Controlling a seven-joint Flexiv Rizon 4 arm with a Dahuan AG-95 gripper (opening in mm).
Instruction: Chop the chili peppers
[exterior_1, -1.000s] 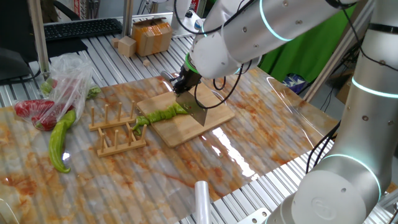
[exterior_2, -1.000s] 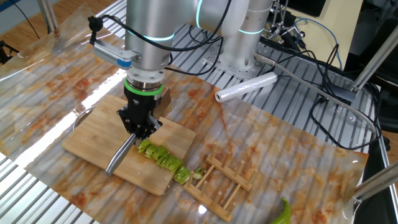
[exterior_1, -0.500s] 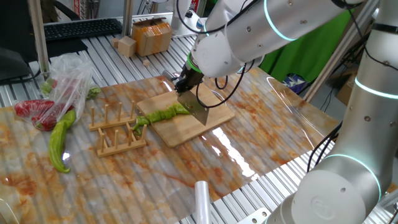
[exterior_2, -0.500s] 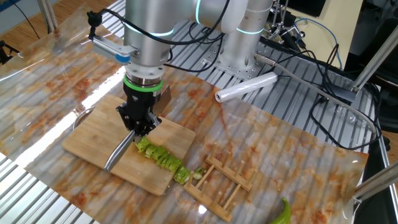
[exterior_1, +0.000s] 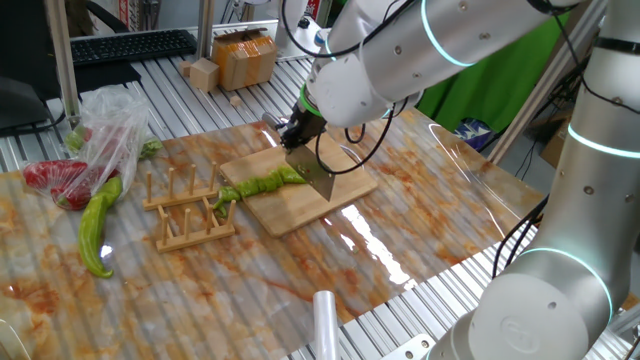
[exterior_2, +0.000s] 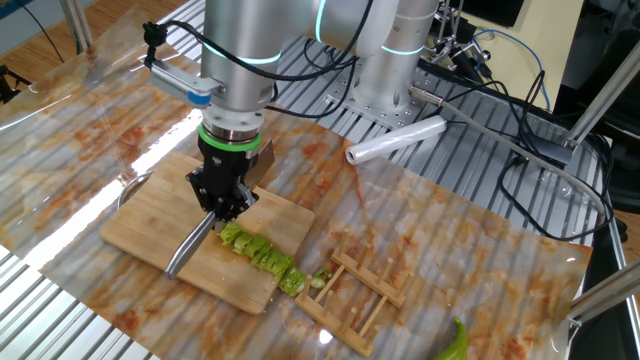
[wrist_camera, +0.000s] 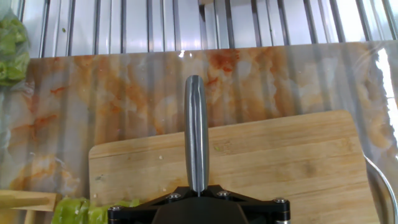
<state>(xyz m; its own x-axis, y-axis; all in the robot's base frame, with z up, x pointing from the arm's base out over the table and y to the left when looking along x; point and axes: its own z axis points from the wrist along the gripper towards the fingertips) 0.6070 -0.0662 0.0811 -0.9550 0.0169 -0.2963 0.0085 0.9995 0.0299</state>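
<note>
Chopping chili peppers (exterior_2: 262, 253) on a bamboo cutting board (exterior_2: 150, 215) with a cleaver (exterior_1: 314, 171)

gripper (exterior_2: 222, 205) clamped tight on the cleaver's handle, blade slanting down onto the board right at one end of the chili; chili lies in a row of green chunks along the board's edge, running toward the wooden rack (exterior_2: 358, 291) (one bit sits just off the board beside it); a fatter yellow-green pepper (exterior_1: 96, 224) and a plastic bag (exterior_1: 95, 140) of red peppers sit side by side on the marbled mat (exterior_2: 440, 230)

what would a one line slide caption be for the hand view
Gripper shut on a knife, handle reaching out over the wooden cutting board, with chopped chili peppers at lower left.
</note>
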